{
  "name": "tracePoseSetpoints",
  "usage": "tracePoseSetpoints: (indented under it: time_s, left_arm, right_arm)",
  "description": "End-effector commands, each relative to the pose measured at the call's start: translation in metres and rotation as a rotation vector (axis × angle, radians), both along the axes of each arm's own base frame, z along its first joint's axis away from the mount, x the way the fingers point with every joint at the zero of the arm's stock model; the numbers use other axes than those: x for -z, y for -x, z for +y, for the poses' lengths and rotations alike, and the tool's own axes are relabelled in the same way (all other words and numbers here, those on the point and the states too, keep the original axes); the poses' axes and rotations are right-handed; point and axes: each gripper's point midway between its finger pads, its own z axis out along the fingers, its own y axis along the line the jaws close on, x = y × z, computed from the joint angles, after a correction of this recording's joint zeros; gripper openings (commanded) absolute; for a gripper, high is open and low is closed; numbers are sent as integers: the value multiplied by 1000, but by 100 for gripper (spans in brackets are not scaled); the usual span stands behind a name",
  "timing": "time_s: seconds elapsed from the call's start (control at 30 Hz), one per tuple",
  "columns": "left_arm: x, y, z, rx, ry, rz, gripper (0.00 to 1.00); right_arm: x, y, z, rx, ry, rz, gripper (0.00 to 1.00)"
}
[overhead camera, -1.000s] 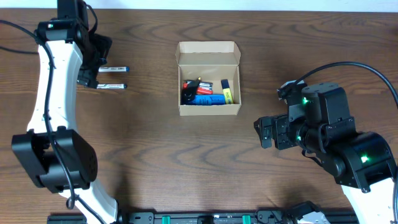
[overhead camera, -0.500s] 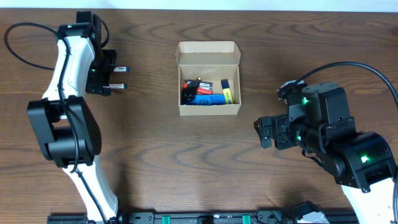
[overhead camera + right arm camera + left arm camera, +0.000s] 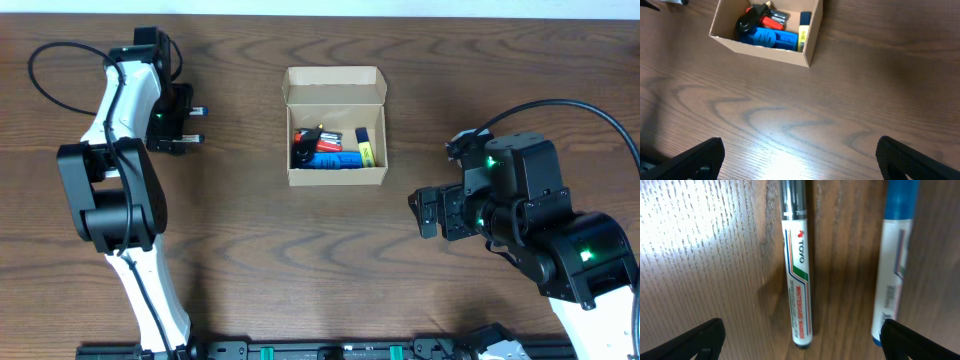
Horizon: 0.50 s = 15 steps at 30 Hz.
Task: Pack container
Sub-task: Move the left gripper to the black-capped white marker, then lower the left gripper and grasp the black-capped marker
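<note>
At the far left of the wooden table (image 3: 300, 260), the left gripper (image 3: 172, 125) hangs low over two markers lying side by side, its fingers (image 3: 700, 337) spread wide, one outside the pair and the other over the end of one marker, touching neither. The wrist camera shows a white marker (image 3: 797, 290) with a black cap and the brand name TOYO, and beside it a blue-capped marker (image 3: 892, 275) whose print is too blurred to read. Both caps run off the top edge of that picture. From overhead the gripper and arm cover most of both markers, and only their ends poke out on its right.

At centre, well apart from the markers, the cardboard box (image 3: 336, 180) sits open on the table, its lid (image 3: 335, 88) folded back on the far side. Inside lie a blue item (image 3: 330, 159), a yellow one (image 3: 365, 147) and what may be a black and red pen or clip (image 3: 308, 138). They are packed together, and their exact shapes cannot be made out.

At right, the right gripper (image 3: 425, 213) is held above bare wood, near the box's lower right corner but clear of it. Its wrist camera catches just the two dark fingertips (image 3: 695, 160) at the bottom corners, set wide and empty. The box appears at the top of that view, its lid cut off by the frame.
</note>
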Motion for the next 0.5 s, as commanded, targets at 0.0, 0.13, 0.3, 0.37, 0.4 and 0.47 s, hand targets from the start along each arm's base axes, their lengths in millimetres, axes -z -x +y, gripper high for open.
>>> tracePoseSetpoints:
  time_s: [0.0,0.13,0.3,0.37,0.4,0.47]
  left_arm:
    - [19,8,1,-10,0,54,100]
    - [26,9,2,-11,-1,69,88]
    - [34,12,6,-17,1,88,83]
    - [38,13,8,-14,2,98,81]
    - [38,13,8,-11,2,99,80]
    - [38,13,9,-8,2,100,77]
  right_arm:
    - [1,0,-1,-4,8,2,99]
    - [1,0,-1,-4,8,2,99]
    - [1,0,-1,-4,8,2,99]
    - [1,0,-1,-4,8,2,99]
    - [1,0,-1,-4,8,2,99]
    - [1,0,-1,-4,8,2,99]
